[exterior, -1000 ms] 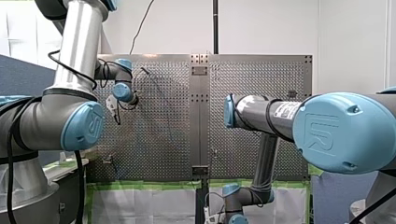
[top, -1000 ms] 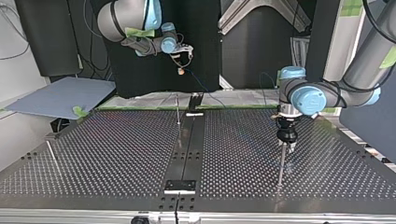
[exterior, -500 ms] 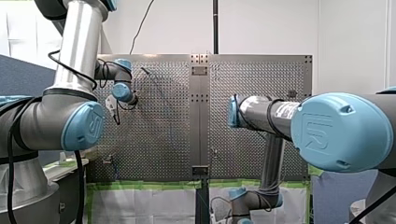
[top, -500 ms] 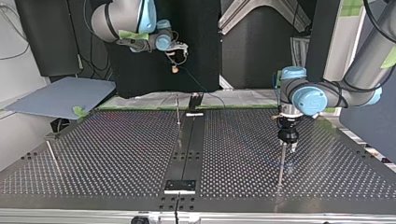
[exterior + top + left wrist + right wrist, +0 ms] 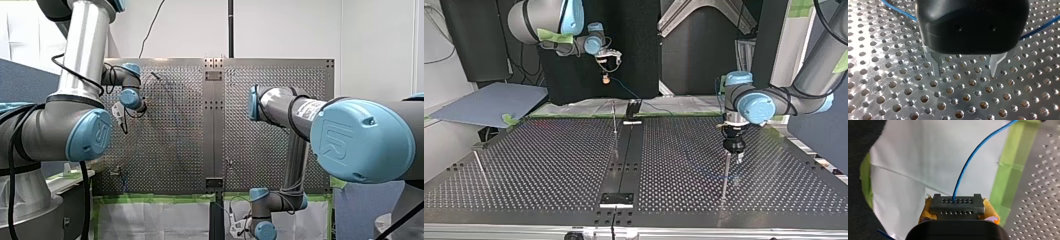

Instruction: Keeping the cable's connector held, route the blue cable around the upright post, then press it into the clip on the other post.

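My right gripper (image 5: pixel 957 213) is shut on the black connector (image 5: pixel 957 203), which sits between its yellow pads (image 5: pixel 991 212). The blue cable (image 5: pixel 973 157) rises out of the connector towards the table's edge. In the top view my right gripper (image 5: pixel 607 59) hangs in the air beyond the table's far edge, with the connector (image 5: pixel 606 77) under it. My left gripper (image 5: pixel 966 72) stands open just above the perforated plate, its metal fingers (image 5: pixel 936 65) bare, and the blue cable (image 5: pixel 898 11) runs behind it. In the top view it (image 5: pixel 734 149) hovers by a thin upright post (image 5: pixel 725 175).
Another thin post (image 5: pixel 614 117) stands near the table's far middle and a third one (image 5: pixel 480 167) at the top view's left. A black strip (image 5: pixel 625 160) runs down the table's centre. Green tape and white sheet (image 5: pixel 910 170) border the table's far edge.
My right gripper has carried the connector towards the top view's left and a little upward. My left gripper has stayed by its post, still open.
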